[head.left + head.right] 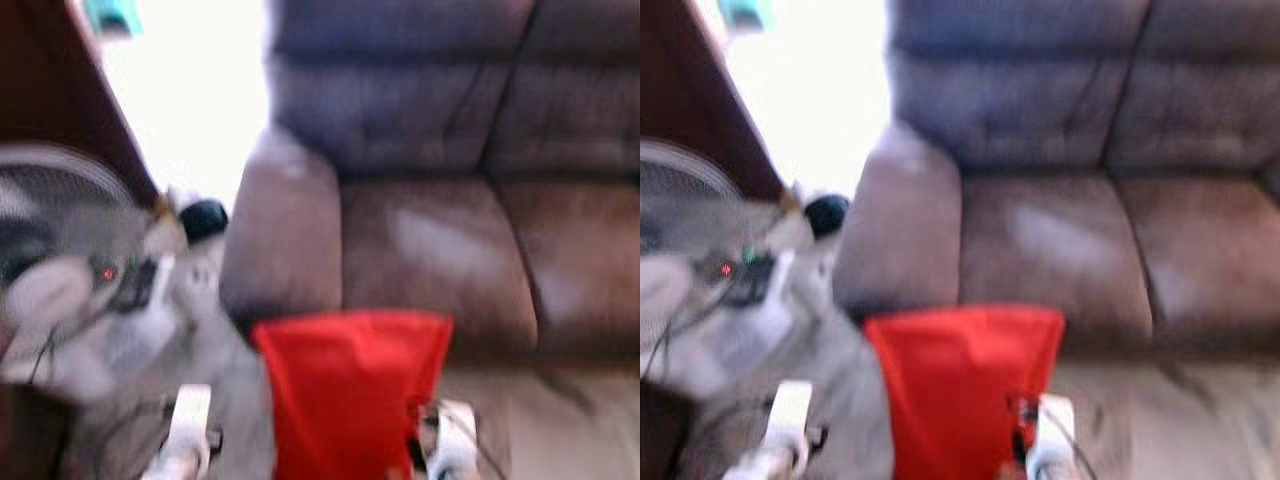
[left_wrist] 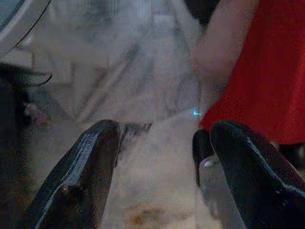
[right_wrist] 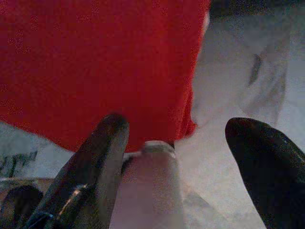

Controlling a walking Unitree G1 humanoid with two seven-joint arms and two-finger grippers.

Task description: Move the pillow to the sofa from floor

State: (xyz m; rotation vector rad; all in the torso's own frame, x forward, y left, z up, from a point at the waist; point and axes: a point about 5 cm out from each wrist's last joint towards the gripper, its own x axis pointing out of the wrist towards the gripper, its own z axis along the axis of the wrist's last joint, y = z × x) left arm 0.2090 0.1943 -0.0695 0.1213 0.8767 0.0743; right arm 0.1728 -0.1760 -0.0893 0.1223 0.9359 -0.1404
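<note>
In front of the sofa hangs the red pillow; both grippers' jaws gape empty beside its edges.

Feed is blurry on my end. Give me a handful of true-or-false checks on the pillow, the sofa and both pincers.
1. The pillow is red. True.
2. The pillow already lies on the sofa seat. False: it is in front of the sofa, below the seat edge, between the two arms.
3. The sofa is brown. True.
4. The left pincer is shut on the pillow. False: its fingers stand apart with only floor between them; the pillow is off to one side.
5. The right pincer has its fingers spread, with the pillow just beyond them. True.
6. A green fan stands right of the sofa. False: a pale fan stands to its left.
</note>
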